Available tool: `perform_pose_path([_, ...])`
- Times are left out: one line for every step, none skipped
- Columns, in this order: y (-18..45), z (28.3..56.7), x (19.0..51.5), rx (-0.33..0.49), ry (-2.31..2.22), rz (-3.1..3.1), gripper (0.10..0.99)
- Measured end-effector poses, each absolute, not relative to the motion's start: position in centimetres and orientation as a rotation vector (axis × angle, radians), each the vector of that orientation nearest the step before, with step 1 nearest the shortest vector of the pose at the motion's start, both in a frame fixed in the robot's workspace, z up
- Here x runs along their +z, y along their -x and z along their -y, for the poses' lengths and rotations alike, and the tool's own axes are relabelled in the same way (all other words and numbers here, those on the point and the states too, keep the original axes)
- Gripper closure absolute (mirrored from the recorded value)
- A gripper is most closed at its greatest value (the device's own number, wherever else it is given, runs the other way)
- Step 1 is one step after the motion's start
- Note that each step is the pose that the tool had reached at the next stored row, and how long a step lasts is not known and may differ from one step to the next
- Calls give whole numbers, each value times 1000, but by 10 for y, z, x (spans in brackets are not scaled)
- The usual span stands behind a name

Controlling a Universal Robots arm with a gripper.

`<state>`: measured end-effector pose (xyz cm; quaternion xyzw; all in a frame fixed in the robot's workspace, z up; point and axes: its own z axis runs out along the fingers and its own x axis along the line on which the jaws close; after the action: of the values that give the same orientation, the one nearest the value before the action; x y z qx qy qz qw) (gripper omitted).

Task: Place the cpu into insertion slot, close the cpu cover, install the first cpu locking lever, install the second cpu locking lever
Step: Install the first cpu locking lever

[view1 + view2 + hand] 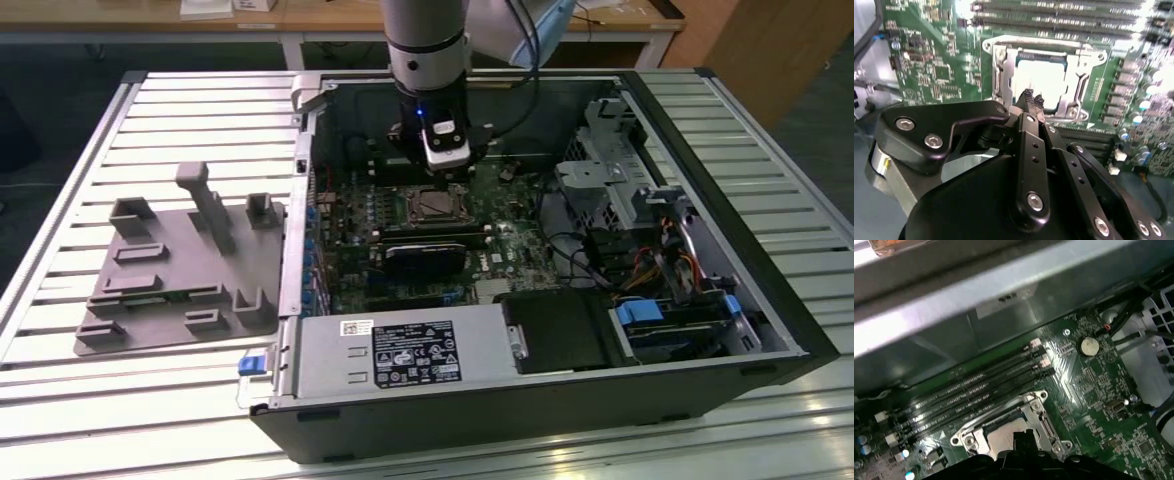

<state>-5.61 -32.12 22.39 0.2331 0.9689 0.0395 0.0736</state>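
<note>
The cpu (1046,80), a pale silvery square, lies in the insertion slot (434,205) of the green motherboard (934,65). The cpu cover (1004,75), a silver frame plate, lies flat around it. In the first wrist view the cover (1041,417) and a bit of the cpu (996,436) show beyond the black fingertips (1021,436). My gripper (1032,99) hovers just above the socket's edge. It is shut, with its serrated tips together and nothing between them. In the exterior view the gripper (449,172) hangs from the arm just behind the socket.
Long black memory slots (979,390) run beside the socket. A black heatsink-like block (420,255) lies in front of it, and a power supply (394,355) closes the case front. Drive cages and cables (627,200) crowd the exterior view's right. A grey fixture plate (180,270) stands on the slatted table.
</note>
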Motion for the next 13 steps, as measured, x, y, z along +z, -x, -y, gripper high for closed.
perform_pose_path([56,323,224,115,-700,-2911,980])
perform_pose_path([56,325,224,111,-700,-2913,980])
perform_pose_path([55,326,224,106,-700,-2915,980])
perform_pose_path([55,328,224,102,-701,-2917,980])
perform_pose_path([55,329,223,97,-701,-2919,980])
perform_pose_path([55,331,223,92,-701,-2922,980])
perform_pose_path([55,331,223,86,-702,-2925,980])
perform_pose_path([55,332,223,79,-702,-2929,980])
perform_pose_path([55,332,223,71,-703,-2932,980])
perform_pose_path([55,332,223,69,-703,-2932,980])
perform_pose_path([55,332,223,69,-703,-2932,980])
perform_pose_path([55,332,223,69,-703,-2932,980])
perform_pose_path([55,332,223,69,-703,-2932,980])
